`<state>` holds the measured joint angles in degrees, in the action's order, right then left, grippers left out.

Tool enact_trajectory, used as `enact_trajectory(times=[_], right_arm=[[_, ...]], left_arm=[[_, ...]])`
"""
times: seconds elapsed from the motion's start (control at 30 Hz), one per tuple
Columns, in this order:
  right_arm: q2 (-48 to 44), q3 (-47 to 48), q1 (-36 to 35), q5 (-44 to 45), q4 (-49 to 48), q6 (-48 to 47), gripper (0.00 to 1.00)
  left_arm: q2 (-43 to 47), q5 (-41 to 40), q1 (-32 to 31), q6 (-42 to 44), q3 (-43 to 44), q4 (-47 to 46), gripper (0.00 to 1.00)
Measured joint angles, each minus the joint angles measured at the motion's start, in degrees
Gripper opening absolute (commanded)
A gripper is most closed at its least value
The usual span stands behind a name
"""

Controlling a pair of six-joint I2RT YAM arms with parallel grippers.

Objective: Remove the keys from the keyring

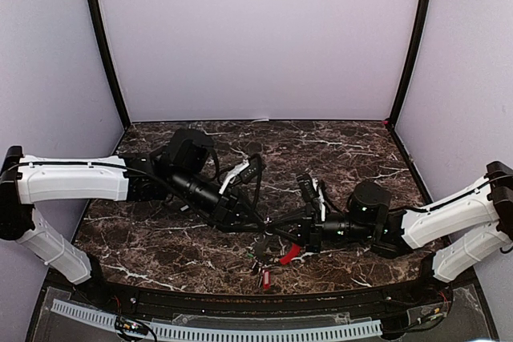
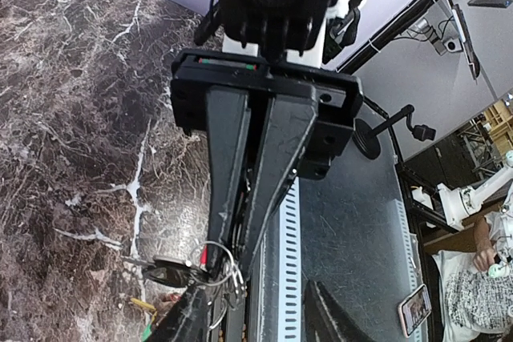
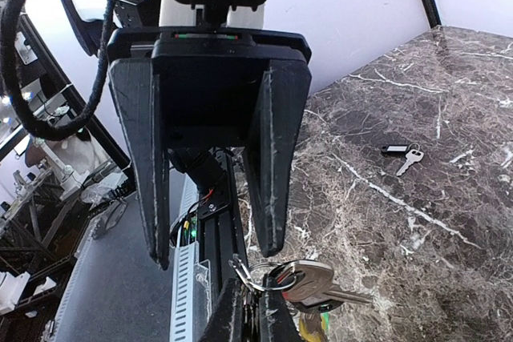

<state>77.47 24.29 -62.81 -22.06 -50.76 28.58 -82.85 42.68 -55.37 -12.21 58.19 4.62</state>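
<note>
loose key [image 3: 407,159] on marble table [image 3: 449,94], well apart from keyring [image 3: 271,279]

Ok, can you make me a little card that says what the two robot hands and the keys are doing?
left gripper: part open, holding nothing, close to the small silver metal keyring
right gripper: shut, pinching the keyring
keys: silver metal ones bunched on the ring, sticking out sideways; yellow and green bits show beneath
loose key: small and silver, next to a dark tab, lying alone on the dark marble table
job: not done, keys are on the ring
</note>
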Motion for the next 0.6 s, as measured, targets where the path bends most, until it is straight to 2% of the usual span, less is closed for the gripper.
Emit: enact_trajectory(times=[0.3, 0.43, 0.6], right_arm=[[-0.07, 0.0, 0.0, 0.04, 0.24, 0.0, 0.0], [-0.07, 0.0, 0.0, 0.04, 0.26, -0.02, 0.0], [-0.07, 0.0, 0.04, 0.22, 0.55, -0.15, 0.0]], left_arm=[[-1.53, -0.87, -0.15, 2.1, 1.46, 2.47, 0.41], [-2.78, -1.42, -0.15, 2.8, 2.16, 2.93, 0.32], [-3.72, -1.25, -0.15, 4.04, 3.61, 4.5, 0.16]])
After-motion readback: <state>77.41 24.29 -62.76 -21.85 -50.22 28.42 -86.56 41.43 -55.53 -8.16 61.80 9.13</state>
